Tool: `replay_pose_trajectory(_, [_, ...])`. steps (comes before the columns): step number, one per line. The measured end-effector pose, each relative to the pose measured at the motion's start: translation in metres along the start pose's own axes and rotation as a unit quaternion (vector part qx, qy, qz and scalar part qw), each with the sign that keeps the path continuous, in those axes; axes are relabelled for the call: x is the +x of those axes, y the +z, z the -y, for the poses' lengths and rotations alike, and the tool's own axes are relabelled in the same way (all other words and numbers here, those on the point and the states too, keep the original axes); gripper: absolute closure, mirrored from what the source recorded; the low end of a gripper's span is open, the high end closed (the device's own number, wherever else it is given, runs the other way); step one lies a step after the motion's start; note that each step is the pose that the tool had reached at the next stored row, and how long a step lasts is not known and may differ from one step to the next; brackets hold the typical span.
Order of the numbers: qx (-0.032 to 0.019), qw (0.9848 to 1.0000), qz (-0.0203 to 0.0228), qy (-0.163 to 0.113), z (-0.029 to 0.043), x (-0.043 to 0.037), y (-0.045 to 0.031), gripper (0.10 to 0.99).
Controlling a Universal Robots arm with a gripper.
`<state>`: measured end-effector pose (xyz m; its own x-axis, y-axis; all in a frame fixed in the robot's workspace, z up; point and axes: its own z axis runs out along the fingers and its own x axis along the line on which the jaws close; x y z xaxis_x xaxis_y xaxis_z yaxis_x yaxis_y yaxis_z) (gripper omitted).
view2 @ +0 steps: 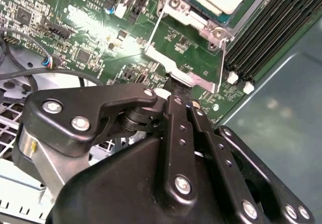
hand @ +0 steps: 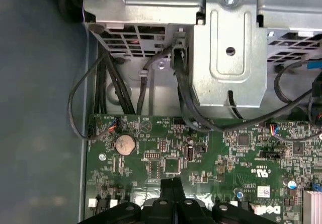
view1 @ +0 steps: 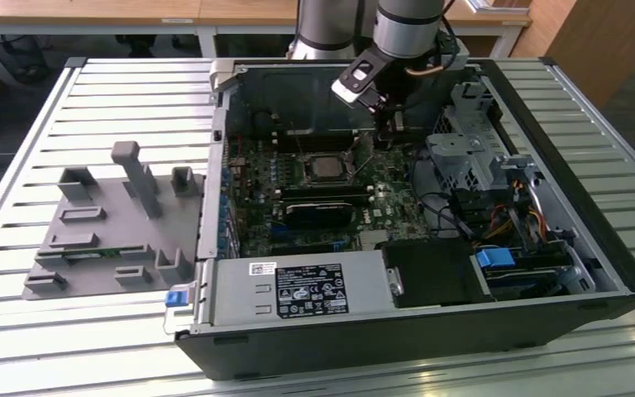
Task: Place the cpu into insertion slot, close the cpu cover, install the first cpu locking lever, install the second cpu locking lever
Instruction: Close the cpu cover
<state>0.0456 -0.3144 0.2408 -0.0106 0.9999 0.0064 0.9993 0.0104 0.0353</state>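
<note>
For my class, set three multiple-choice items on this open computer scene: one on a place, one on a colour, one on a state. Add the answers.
1. Where does the grey fixture stand relative to the case?
A) on the table, at the exterior view's left of it
B) inside it
C) stacked on it

2. What colour is the motherboard?
A) red
B) green
C) white

3. What state is the cpu in?
A) lying on the grey fixture
B) lying on the slats
C) seated in the insertion slot

Answers:
1 A, the grey fixture rests on the slats beside the case.
2 B, green shows in both wrist views.
3 C, the cpu fills the insertion slot, and the hand hangs over the motherboard near it.
</note>
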Motion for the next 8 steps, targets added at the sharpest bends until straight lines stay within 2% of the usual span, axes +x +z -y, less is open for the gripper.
replay_pose_trajectory(8, [0.0000,1.0000,0.0000,0.000,0.0041,0.0000,-0.0001,0.980])
